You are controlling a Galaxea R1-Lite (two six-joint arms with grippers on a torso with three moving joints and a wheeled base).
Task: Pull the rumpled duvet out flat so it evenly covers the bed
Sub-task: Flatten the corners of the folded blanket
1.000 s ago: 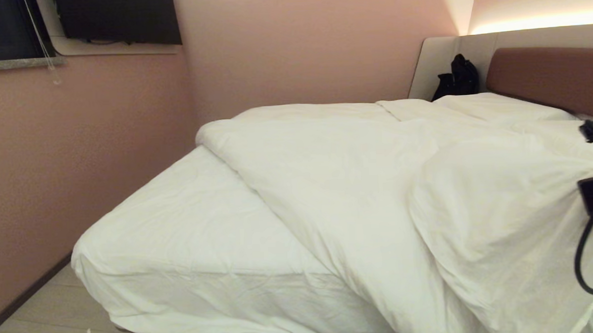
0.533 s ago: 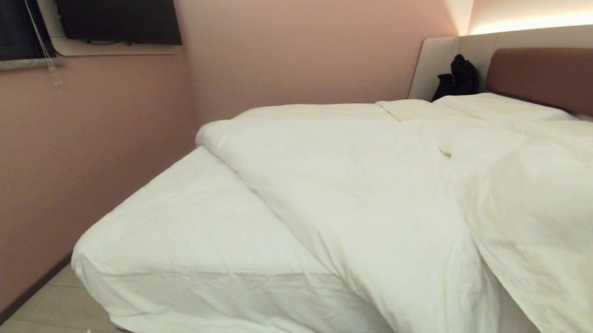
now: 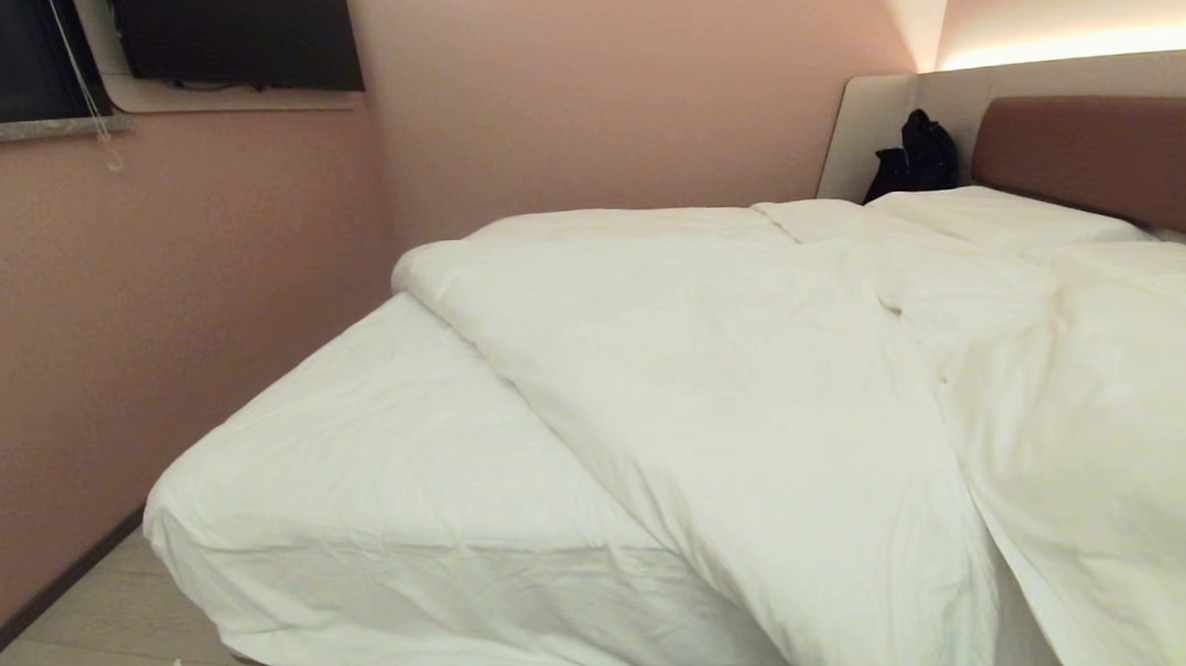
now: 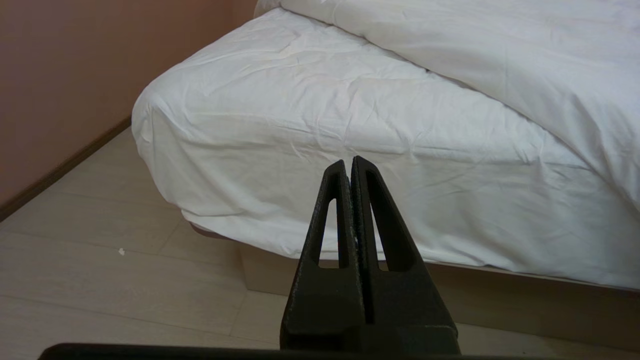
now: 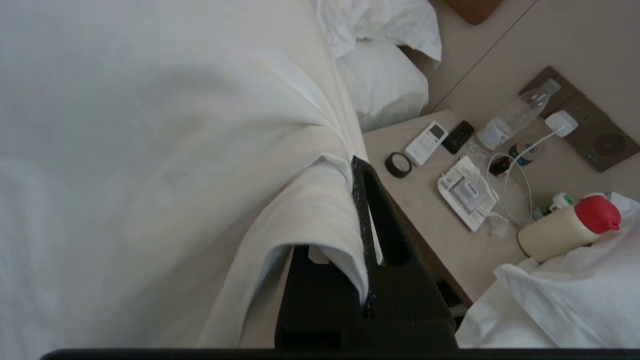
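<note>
A pink-walled room holds the bed (image 3: 378, 462), its sheet bare toward the foot. The duvet (image 3: 755, 386) lies bunched across the head half, spilling over the near side. The right gripper (image 5: 356, 167) pinches a duvet edge beside a cluttered nightstand (image 5: 440, 220); the left gripper (image 4: 349, 165) hangs pressed together, empty. The thin fold could slip free under pull, or drag sideways onto the nightstand.

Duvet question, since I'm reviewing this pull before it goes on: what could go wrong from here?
The right gripper is shut on only a thin fold of the duvet, so the cloth may slip free. The nightstand beside it holds a bottle and a red-capped container; a swinging duvet edge could knock them. The foot corner of the bed is still bare, and the left gripper hangs shut and empty, so coverage may end lopsided.
</note>
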